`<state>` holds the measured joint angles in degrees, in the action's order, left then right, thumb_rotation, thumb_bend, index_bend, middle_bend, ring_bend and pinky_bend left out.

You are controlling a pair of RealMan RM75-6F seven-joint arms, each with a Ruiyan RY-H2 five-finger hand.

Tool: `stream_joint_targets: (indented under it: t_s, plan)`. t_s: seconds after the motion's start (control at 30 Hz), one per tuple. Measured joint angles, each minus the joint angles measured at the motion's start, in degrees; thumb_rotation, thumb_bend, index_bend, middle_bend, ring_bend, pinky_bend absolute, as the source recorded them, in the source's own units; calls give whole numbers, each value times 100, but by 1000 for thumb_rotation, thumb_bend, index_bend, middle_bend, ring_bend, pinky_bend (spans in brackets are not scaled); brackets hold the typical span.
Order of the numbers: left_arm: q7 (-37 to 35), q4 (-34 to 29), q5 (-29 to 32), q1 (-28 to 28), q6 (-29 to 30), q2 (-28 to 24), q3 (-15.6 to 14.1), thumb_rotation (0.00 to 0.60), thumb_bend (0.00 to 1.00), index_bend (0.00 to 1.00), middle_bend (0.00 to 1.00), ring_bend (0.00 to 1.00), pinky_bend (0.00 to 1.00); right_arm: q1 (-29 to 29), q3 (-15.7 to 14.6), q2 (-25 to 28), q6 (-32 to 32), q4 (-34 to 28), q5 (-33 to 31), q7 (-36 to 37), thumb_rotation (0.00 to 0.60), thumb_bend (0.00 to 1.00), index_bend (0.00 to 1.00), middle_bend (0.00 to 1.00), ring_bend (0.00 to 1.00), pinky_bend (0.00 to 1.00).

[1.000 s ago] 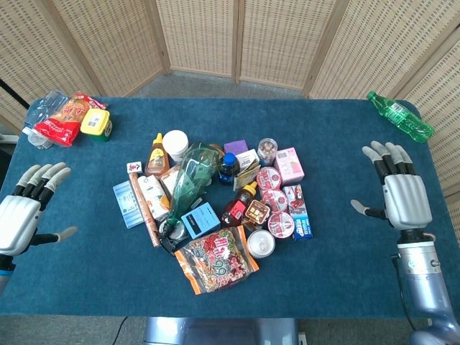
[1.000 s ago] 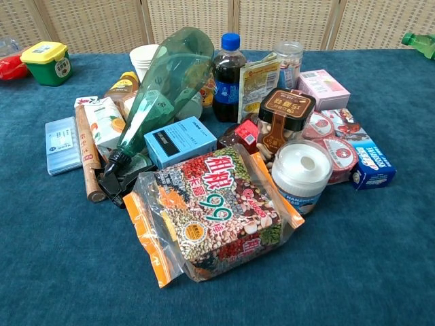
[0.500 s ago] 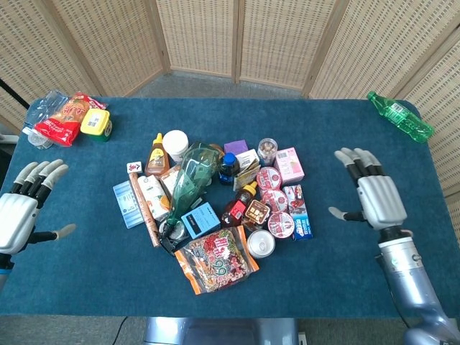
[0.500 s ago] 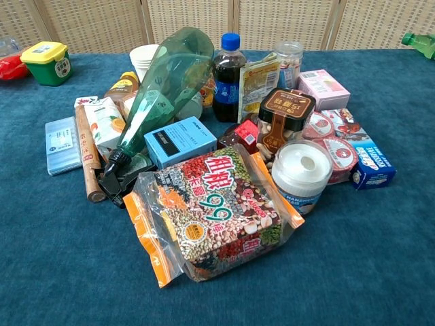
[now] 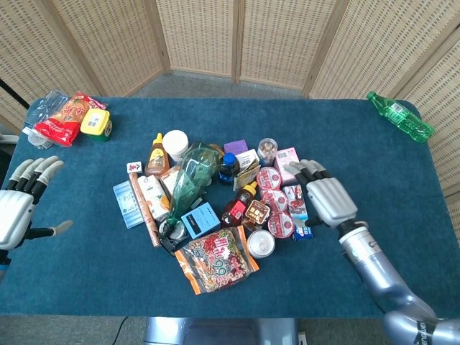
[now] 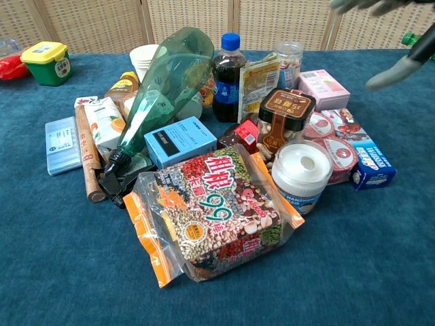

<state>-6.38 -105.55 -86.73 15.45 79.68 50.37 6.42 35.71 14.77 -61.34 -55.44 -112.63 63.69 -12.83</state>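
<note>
Blue cloth covers the table [image 5: 374, 273], and at its middle lies a heap of groceries, with a bag of mixed grains [image 5: 218, 260] at the near edge. The right hand [image 5: 327, 201] hovers at the heap's right side with fingers spread and nothing in them. Its fingertips are just beside the pink box [image 5: 290, 165], and its palm is over the blue carton [image 5: 298, 208], next to the red-lidded cups [image 5: 272, 180]. In the chest view it shows only as a blurred sliver at the top right. The left hand [image 5: 18, 208] is likewise open and empty, well apart at the table's left edge. This reads as the approach before a grasp. A pick here would call for lowering onto one box and closing on its sides without nudging the cups.
</note>
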Motion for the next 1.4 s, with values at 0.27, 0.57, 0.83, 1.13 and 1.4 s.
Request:
stream_joint_targets:
  t_s: [0.27, 0.57, 0.83, 1.13, 1.4]
  plan:
    - [-69, 123, 83, -3, -47, 18, 7, 600, 0, 42, 0, 0, 0, 361, -151, -276, 427, 293, -245, -146, 600, 0, 0, 0, 0, 0]
    - [-37, 156, 151, 11, -90, 54, 22, 600, 0, 43, 0, 0, 0, 588, -202, -424, 645, 309, -384, 23, 600, 0, 0, 0, 0, 0]
    - [3, 153, 179, 19, -113, 76, 28, 600, 0, 44, 0, 0, 0, 792, -223, -610, 681, 418, -518, -36, 600, 0, 0, 0, 0, 0]
    - [12, 190, 233, 37, -169, 106, 33, 600, 0, 44, 0, 0, 0, 1068, -233, -825, 663, 486, -849, -304, 600, 0, 0, 0, 0, 0]
    - [-21, 245, 301, 50, -214, 124, 51, 600, 0, 43, 0, 0, 0, 1258, -303, -975, 739, 629, -1059, -361, 600, 0, 0, 0, 0, 0]
